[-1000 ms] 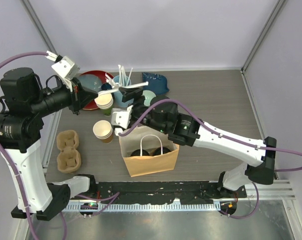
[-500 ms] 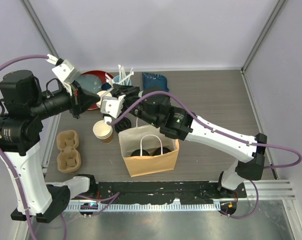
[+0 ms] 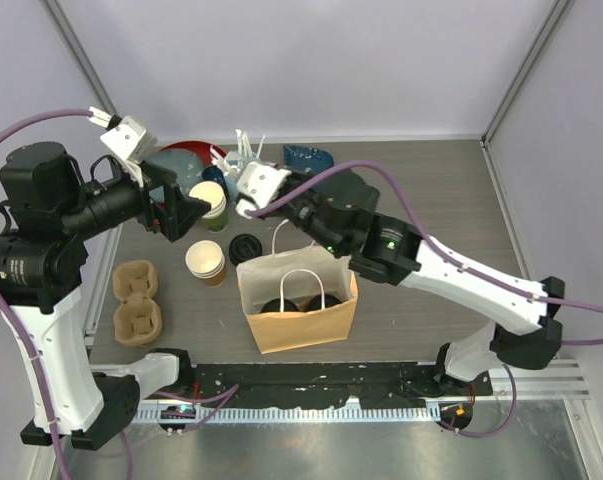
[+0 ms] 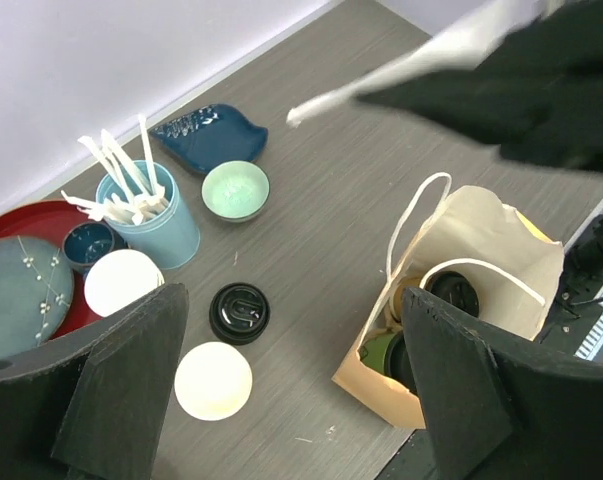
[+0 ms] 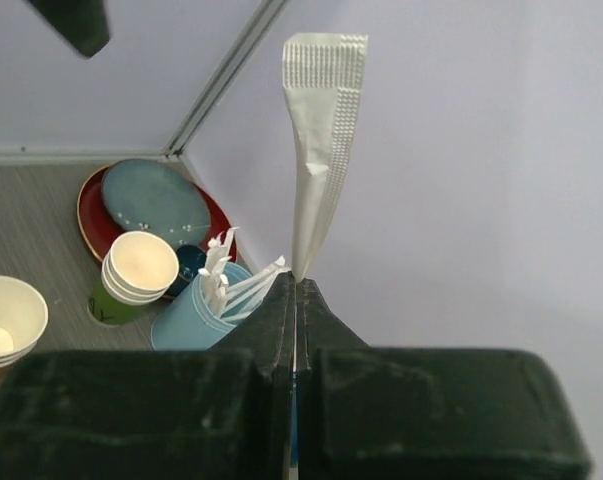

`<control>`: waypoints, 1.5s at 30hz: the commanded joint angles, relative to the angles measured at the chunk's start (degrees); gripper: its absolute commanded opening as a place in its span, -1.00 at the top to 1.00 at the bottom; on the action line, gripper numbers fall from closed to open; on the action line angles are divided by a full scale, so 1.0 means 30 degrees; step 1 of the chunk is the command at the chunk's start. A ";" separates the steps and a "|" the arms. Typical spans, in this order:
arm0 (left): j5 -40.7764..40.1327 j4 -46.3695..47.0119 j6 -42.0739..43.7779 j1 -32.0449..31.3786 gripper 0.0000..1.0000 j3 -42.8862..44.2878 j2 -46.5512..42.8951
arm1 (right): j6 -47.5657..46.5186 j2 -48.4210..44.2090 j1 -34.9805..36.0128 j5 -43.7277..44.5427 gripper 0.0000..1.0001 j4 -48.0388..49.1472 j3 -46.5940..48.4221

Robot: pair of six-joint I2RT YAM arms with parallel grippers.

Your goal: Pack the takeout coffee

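Observation:
The takeout coffee stands inside the brown paper bag (image 3: 301,328), two black lids (image 3: 278,304) showing side by side. In the left wrist view the green-walled cup (image 4: 379,350) sits low in the bag (image 4: 486,235), the other lidded cup (image 4: 451,292) behind it. My right gripper (image 3: 249,192) hovers above the blue cup, shut on a long white paper packet (image 5: 321,130) that sticks out from its tips (image 5: 296,282). My left gripper (image 3: 186,207) hangs open and empty (image 4: 296,300), high over the table left of the bag.
A blue cup of white packets (image 4: 151,225), lidless cup stacks (image 3: 209,200) (image 3: 205,260) and a loose black lid (image 3: 245,247) stand behind the bag. Red plate (image 3: 186,158), blue leaf dish (image 3: 309,160), mint bowl (image 4: 235,190) at the back. Cardboard carriers (image 3: 137,300) lie left.
The left gripper opened and let go of the white packet. The right gripper swung up to it, shut on it and now holds it over the blue cup.

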 commanded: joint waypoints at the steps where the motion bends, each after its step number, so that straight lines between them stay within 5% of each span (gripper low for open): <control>1: -0.0864 0.1568 -0.0558 -0.0033 -0.87 -0.0802 -0.0129 | 0.2783 -0.3068 0.0014 0.1639 0.99 0.0930 0.0029; 5: -0.2090 0.2094 -0.0326 -0.0033 -0.90 -0.1594 -0.0188 | 0.6787 -0.4504 0.0014 0.1438 0.98 -0.2143 0.1282; 12: -0.3003 0.2681 0.0144 -0.0033 -0.91 -0.2971 -0.0129 | 1.2357 -0.5037 0.0043 -0.3396 0.99 -1.1570 0.4480; 18: -0.2886 0.2946 0.0173 -0.0033 -0.91 -0.3587 -0.0100 | 1.4007 -0.4714 0.0014 -0.1700 0.99 -1.5419 0.3665; 35: -0.2652 0.3004 0.0407 -0.0004 -0.91 -0.4115 -0.0217 | 1.3158 -0.7641 -0.0892 0.0030 0.99 -1.1148 -0.4978; 42: -0.2652 0.3004 0.0408 -0.0033 -0.91 -0.4115 -0.0187 | 1.4035 -0.8523 -0.3148 -0.2518 0.99 -0.9212 -0.6972; 43: -0.2652 0.3004 0.0466 -0.0033 -0.92 -0.4144 -0.0130 | 1.4154 -0.8523 -0.3353 -0.2693 0.92 -0.9212 -0.7147; 45: -0.2652 0.3033 0.0466 -0.0033 -0.92 -0.4173 -0.0129 | 1.4388 -0.8494 -0.3793 -0.2666 0.47 -0.9212 -0.7236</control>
